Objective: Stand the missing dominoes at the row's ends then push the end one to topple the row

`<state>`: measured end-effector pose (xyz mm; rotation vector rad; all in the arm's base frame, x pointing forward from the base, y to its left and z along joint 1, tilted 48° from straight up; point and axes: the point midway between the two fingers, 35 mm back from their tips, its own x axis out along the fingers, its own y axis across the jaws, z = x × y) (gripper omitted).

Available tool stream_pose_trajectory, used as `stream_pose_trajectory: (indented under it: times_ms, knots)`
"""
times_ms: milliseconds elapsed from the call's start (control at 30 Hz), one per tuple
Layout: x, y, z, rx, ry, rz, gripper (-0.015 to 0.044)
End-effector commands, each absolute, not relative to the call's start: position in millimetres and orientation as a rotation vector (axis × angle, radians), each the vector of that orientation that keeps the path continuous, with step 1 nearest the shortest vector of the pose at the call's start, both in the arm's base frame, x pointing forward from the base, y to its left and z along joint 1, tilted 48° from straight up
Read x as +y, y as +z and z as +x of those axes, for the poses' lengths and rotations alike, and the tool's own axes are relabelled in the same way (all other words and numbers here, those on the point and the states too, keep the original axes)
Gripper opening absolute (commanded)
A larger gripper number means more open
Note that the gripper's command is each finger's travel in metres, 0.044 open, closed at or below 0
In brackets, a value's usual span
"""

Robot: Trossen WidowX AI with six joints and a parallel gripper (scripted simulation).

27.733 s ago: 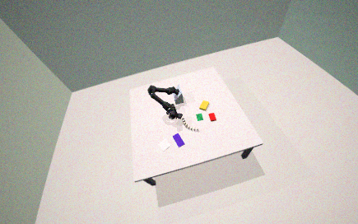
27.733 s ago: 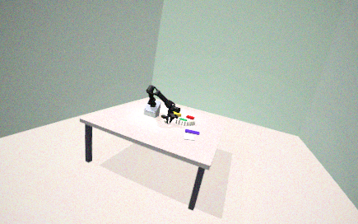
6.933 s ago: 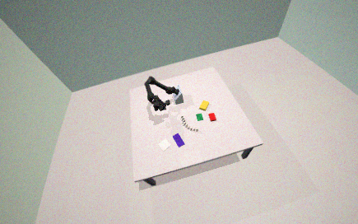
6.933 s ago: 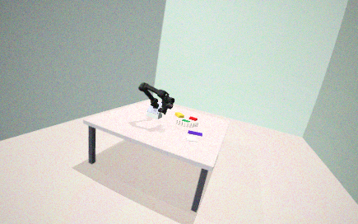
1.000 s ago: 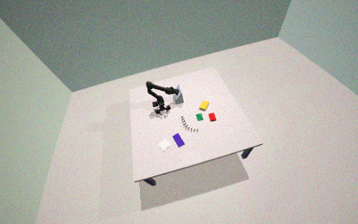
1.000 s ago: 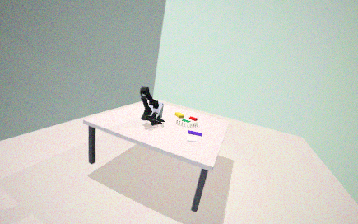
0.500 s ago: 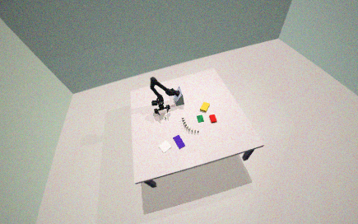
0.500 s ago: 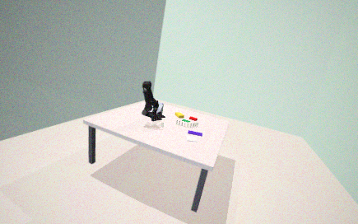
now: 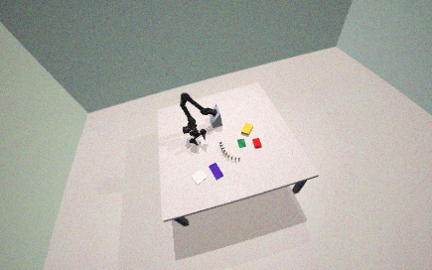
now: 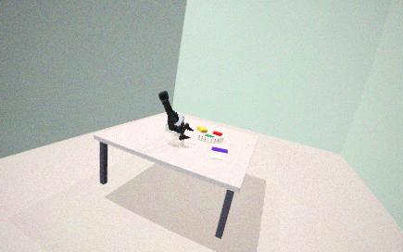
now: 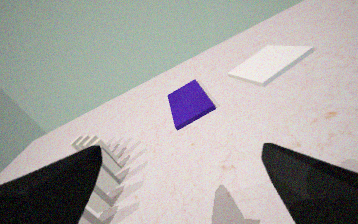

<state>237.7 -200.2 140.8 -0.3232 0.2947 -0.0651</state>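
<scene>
We see the row of dominoes [image 9: 229, 153] standing on the table [image 9: 274, 164], a short, slightly curved line of small pale pieces near the middle of the top. In the wrist view the same row [image 11: 107, 165] sits at lower left, partly behind one dark finger [image 11: 45, 190], the pieces upright and evenly spaced.

Our gripper [image 9: 195, 135] hangs low over the table to the left of the row in the top view, apart from it. Its fingers are spread wide and nothing is between them; in the wrist view only bare table shows in the gap. We cannot make out a separate loose domino for certain in any view.

Beyond the row lie flat coloured tiles: a purple tile [image 11: 190, 103] and a white tile [image 11: 271, 63] side by side toward the near edge in the top view, and on the other side of the row a green tile [image 9: 241, 143], a red tile [image 9: 256, 143] and a yellow block [image 9: 246, 129]. The arm [image 10: 170, 113] rises from its base near the table's far edge.
</scene>
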Motion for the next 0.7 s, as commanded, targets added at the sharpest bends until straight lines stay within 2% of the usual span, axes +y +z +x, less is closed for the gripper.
stream_pose_trajectory:
  times_ms: [0,267,500,667]
  knots:
    - [-188,140,275,0.424,-0.118,-0.069,0.0440]
    - [-164,133,302,0.626,-0.322,0.274,0.0440]
    - [-168,116,264,0.816,-0.859,0.607,0.0440]
    - [-171,137,220,0.758,-1.349,0.653,0.0440]
